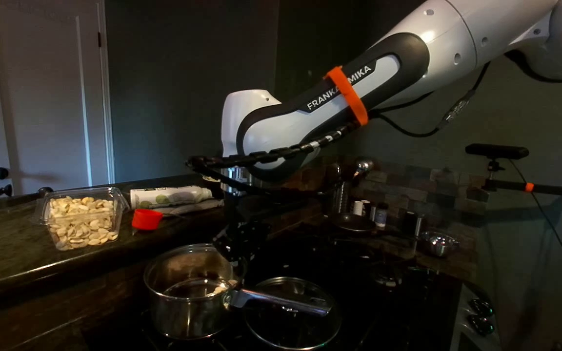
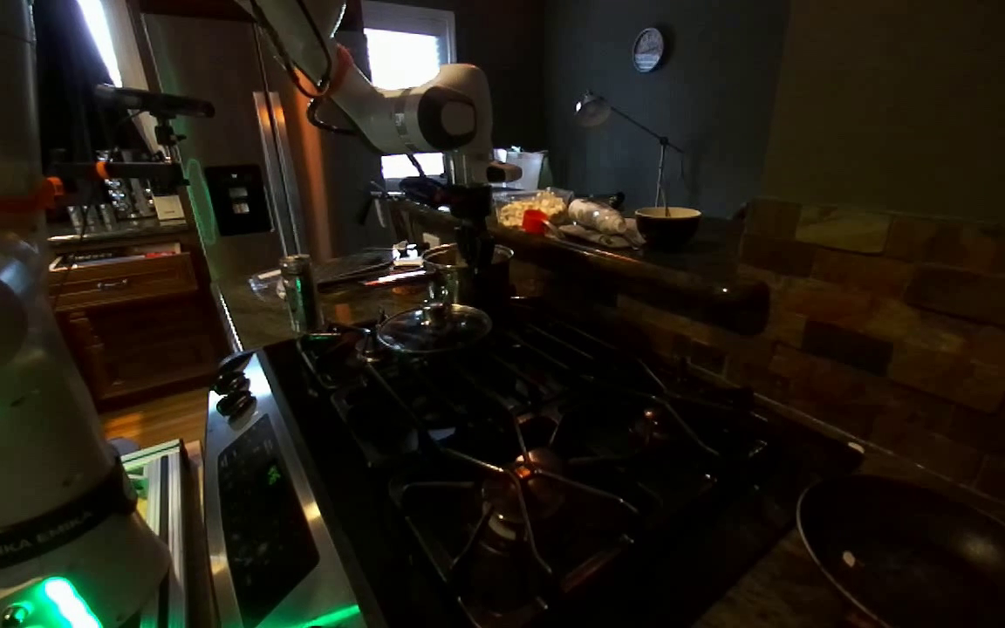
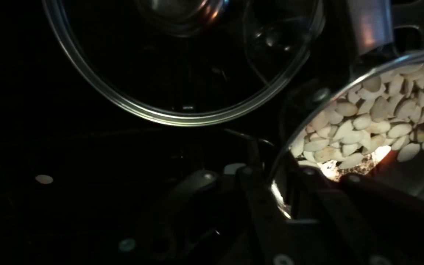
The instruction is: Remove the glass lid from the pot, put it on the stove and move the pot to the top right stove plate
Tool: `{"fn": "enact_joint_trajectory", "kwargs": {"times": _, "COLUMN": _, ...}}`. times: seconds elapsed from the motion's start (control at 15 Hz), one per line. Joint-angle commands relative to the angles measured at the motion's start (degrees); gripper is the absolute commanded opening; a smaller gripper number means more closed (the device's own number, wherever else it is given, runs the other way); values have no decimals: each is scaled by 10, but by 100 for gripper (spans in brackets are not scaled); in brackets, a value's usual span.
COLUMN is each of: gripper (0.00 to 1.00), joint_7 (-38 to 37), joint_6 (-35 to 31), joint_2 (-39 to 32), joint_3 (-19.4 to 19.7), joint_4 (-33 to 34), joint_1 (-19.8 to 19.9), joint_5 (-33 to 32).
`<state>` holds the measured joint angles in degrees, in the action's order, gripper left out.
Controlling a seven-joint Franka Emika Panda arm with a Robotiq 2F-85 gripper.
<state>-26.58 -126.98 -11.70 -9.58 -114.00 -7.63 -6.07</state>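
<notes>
- We judge the lid step done: the lid lies knob up on the stove, just beside the pot.
- The pot stands at lower left in an exterior view and at the right edge of the wrist view, with pale pieces inside.
- We take the step in hand to be gripping the pot for its move.
- In the wrist view, below centre, the fingers straddle the pot's wall, one outside, one inside, close together; whether they bite on it we cannot tell.
- Next we need a firm pinch, then a straight, slow lift; held at one side, the pot may tip.
- We should steer the handle clear of the lid, which lies near it.
- Which burner counts as top right, we cannot tell.
</notes>
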Motion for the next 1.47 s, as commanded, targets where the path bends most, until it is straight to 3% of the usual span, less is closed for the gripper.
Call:
{"fn": "enact_joint_trajectory", "kwargs": {"times": 0.0, "gripper": 0, "joint_7": 26, "joint_6": 30, "joint_2": -18, "joint_3": 13, "joint_4": 29, "joint_1": -15, "joint_5": 12}}
{"fn": "enact_joint_trajectory", "kwargs": {"times": 0.67, "gripper": 2, "joint_7": 22, "joint_6": 46, "joint_2": 34, "joint_3": 18, "joint_4": 27, "joint_1": -15, "joint_5": 53}}
{"fn": "enact_joint_trajectory", "kwargs": {"times": 1.0, "gripper": 2, "joint_7": -23, "joint_6": 128, "joint_2": 110, "joint_3": 21, "joint_4": 6, "joint_1": -16, "joint_5": 16}}
{"fn": "enact_joint_trajectory", "kwargs": {"times": 1.13, "gripper": 2, "joint_7": -59, "joint_6": 107, "joint_2": 141, "joint_3": 16, "joint_4": -19, "joint_1": -16, "joint_5": -4}}
{"fn": "enact_joint_trajectory", "kwargs": {"times": 1.2, "gripper": 2, "joint_7": -31, "joint_6": 117, "joint_2": 95, "joint_3": 16, "joint_4": 18, "joint_1": -9, "joint_5": 8}}
{"fn": "enact_joint_trajectory", "kwargs": {"times": 1.27, "gripper": 7, "joint_7": -34, "joint_6": 117, "joint_2": 106, "joint_3": 15, "joint_4": 13, "joint_1": -8, "joint_5": 6}}
{"fn": "enact_joint_trajectory", "kwargs": {"times": 1.4, "gripper": 2, "joint_7": -33, "joint_6": 115, "joint_2": 97, "joint_3": 13, "joint_4": 23, "joint_1": -10, "joint_5": 7}}
